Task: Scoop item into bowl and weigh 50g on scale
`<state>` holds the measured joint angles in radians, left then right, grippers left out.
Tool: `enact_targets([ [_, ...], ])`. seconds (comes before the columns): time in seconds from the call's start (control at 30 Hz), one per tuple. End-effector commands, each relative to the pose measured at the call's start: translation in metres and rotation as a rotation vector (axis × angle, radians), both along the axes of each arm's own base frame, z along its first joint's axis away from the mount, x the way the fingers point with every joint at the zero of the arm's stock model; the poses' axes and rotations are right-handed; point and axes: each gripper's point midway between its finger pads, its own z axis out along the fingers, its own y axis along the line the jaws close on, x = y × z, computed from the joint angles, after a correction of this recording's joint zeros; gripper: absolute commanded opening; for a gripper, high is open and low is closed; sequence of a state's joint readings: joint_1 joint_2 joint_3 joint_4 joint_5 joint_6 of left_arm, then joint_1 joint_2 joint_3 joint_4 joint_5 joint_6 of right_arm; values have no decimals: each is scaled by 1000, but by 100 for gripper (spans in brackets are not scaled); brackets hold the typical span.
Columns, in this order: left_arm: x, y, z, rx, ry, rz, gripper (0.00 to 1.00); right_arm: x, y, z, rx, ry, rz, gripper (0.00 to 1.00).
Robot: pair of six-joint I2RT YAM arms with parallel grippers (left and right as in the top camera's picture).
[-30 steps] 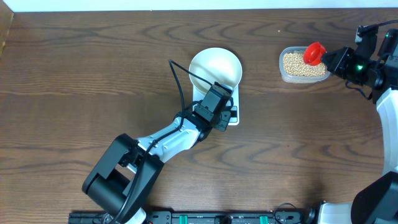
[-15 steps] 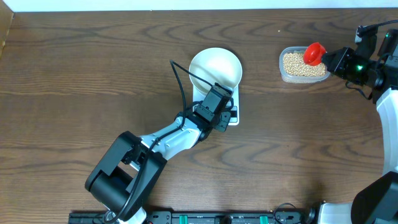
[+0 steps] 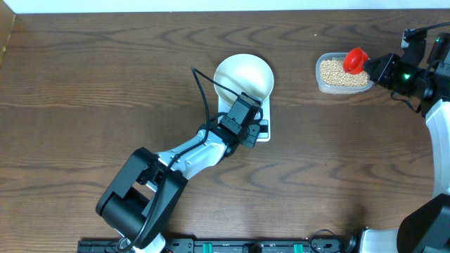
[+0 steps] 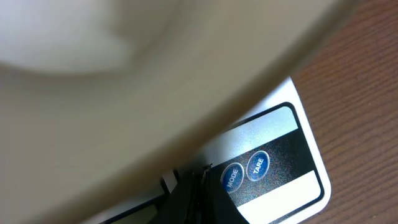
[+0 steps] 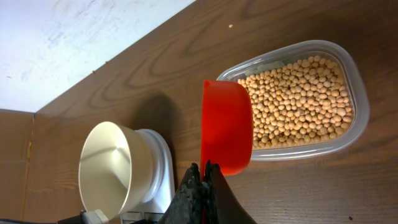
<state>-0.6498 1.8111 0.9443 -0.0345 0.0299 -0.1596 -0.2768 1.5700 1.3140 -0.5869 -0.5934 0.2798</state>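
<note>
The brown wooden worktop (image 3: 84, 84) carried everything. The left gripper (image 4: 198, 177) was closed on nothing, its tips by the buttons of the scale (image 4: 280, 155). The white bowl (image 3: 242, 76) sat on that scale. Further right, beans (image 5: 298, 99) filled a clear tub (image 3: 344, 87), and the right gripper (image 5: 202, 171) was clamped on a red scoop (image 5: 227, 127) over its edge.

Wooden table (image 3: 84, 84) carries the scale (image 3: 267, 114) and a clear tub (image 5: 298, 152).

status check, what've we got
Left tool shut at scale buttons. Right tool shut on red scoop at tub of beans. Bowl on scale, empty. Nothing between tub and bowl.
</note>
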Motion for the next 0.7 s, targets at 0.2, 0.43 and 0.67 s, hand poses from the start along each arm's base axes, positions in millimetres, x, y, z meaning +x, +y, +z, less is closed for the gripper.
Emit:
enact_targets([
  [0.2,-12,14,-11,58,54,11,7,3,-3,10,-18,-31,5,1],
  [0.43,-21,13,66,-31,-24,-17,7,3,-3,10,-18,-32,5,1],
  [0.67,-31,28,153,-122,-195,-17,7,2,-3,10,-26,-33,12,1],
])
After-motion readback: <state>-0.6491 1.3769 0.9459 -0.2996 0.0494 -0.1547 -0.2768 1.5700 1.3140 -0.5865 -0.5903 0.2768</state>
